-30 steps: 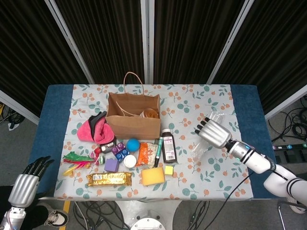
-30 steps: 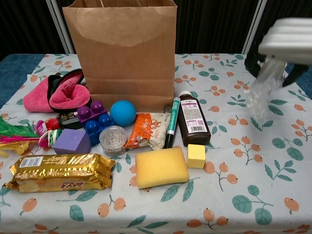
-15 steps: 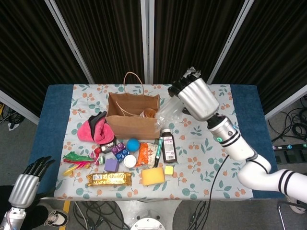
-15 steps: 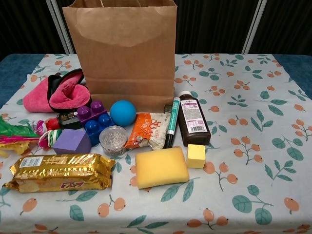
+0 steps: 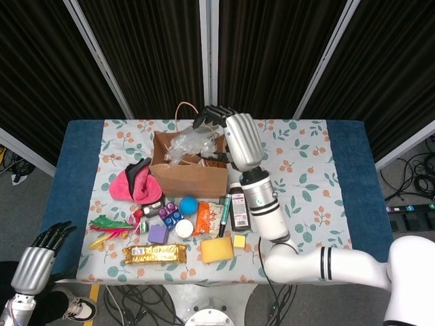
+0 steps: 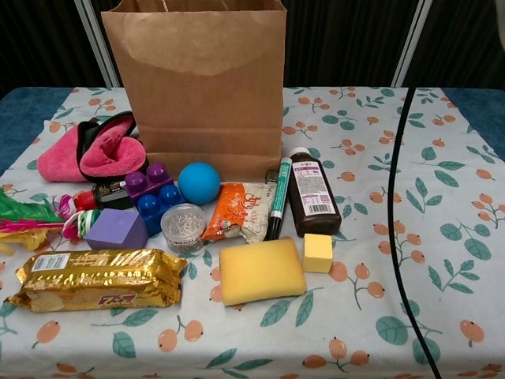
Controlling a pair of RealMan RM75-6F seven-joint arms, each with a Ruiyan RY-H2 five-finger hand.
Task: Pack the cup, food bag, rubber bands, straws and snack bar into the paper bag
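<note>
Over the open mouth of the paper bag (image 5: 188, 170) I have my right hand (image 5: 231, 136), its fingers closed on the clear, crinkled food bag (image 5: 185, 145), which hangs just above the opening and partly inside the rim. The paper bag stands upright toward the far side of the floral tablecloth (image 5: 306, 197), its handle poking up behind it. I can make out something orange-brown inside, but cannot tell what it is.

My left hand (image 5: 37, 261) hangs off the near left corner, above table level and well apart from everything; its dark fingers are spread and hold nothing.

Near the table's front edge the gold snack bar (image 6: 95, 278) lies flat on the left, with a yellow sponge (image 6: 260, 270) to its right and a small yellow cube (image 6: 317, 253) just beside that. Between them and the paper bag sit a purple block (image 6: 117, 229), a round tub of rubber bands (image 6: 182, 227), blue and purple toy bricks (image 6: 154, 193), a blue ball (image 6: 198, 182), an orange snack packet (image 6: 237, 212), a green marker (image 6: 278, 199) and a dark bottle (image 6: 311, 193) lying on its side. A pink cloth item (image 6: 91, 150) rests to the left of the bag, and bright feathers (image 5: 109, 227) lie at the left edge.

In the chest view a black cable (image 6: 394, 237) crosses the right side, and neither hand shows there.
</note>
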